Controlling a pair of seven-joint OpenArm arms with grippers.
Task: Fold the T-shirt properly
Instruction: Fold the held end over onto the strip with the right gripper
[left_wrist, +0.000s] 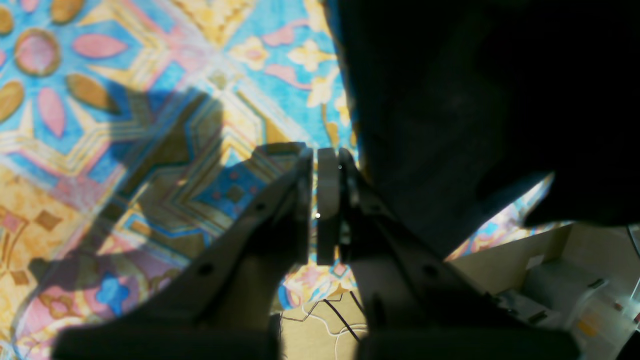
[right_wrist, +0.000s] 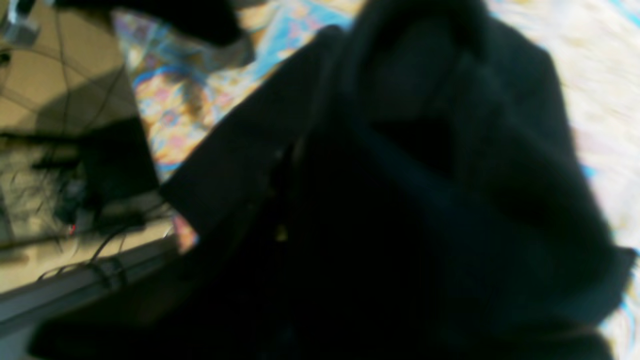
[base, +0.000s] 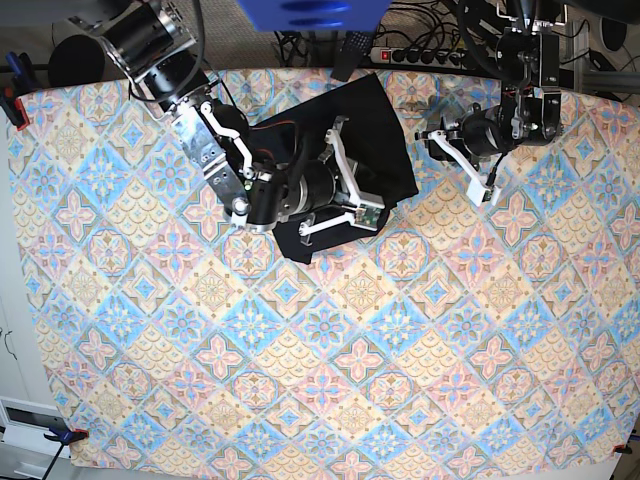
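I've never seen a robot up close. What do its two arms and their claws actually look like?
Both arms are built of chunky black cylindrical segments joined by white brackets. The right claw and left claw have long, thin black fingers. In the left wrist view, the fingers show flat dark pads and round screw holes.

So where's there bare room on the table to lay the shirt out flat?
The whole near half of the tablecloth is bare, edge to edge. The far strip is crowded: the T-shirt under the right arm, the left arm beside it.
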